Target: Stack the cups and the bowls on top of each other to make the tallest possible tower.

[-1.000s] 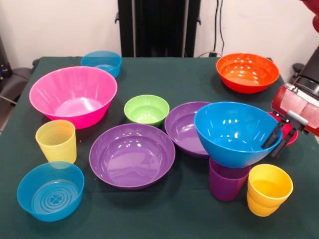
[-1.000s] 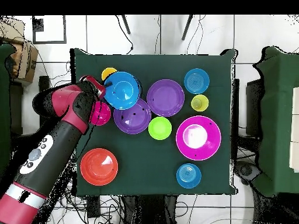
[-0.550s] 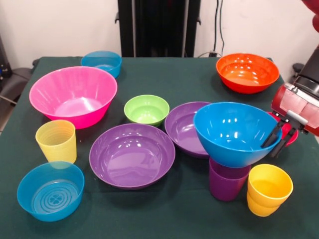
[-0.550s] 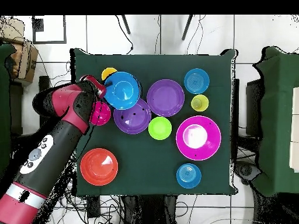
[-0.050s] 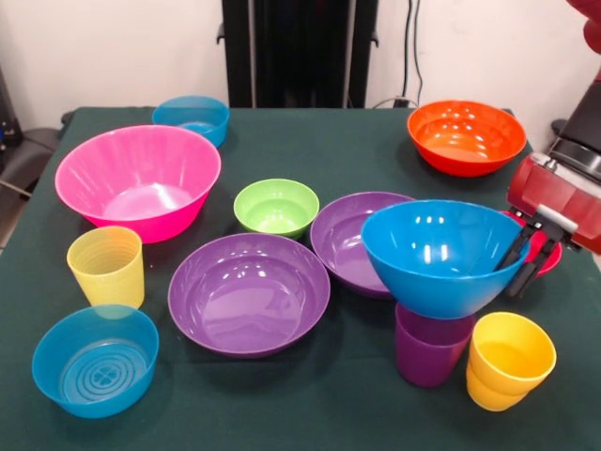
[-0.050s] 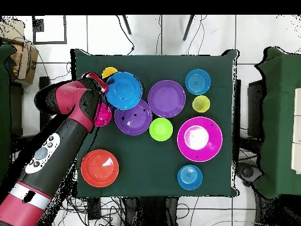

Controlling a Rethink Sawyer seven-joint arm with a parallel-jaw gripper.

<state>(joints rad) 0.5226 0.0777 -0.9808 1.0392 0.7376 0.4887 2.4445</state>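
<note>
Since a second ago the gripper (image 5: 522, 261) has nudged a little toward the left of the front view and taken the blue bowl (image 5: 441, 254) along; the bowl also looks slightly tipped now. The purple cup and the yellow-orange cup beside it seem to have shifted slightly too.

The black fingers are pinched over the blue bowl's right rim, one inside and one outside, so it's clenched on that bowl. The bowl sits right over the purple cup (image 5: 430, 343), but I honestly can't tell if it's resting on the cup or just held above it.

Progress-wise, I'd say we're barely started:
- one yellow-orange cup stands beside the purple cup
- blue bowl over purple cup is the only real tower attempt, and not released yet
- red bowl (image 5: 543, 246) peeks out behind the gripper, unstacked
- two purple bowls (image 5: 249, 293) overlap at the rims, the green bowl (image 5: 276, 206) and the pink bowl (image 5: 138, 179) are loose
- orange bowl (image 5: 467, 136) far back, the ribbed yellow cup (image 5: 106, 267) and both translucent blue bowls (image 5: 95, 360) untouched

So nearly everything is left to stack.
</note>
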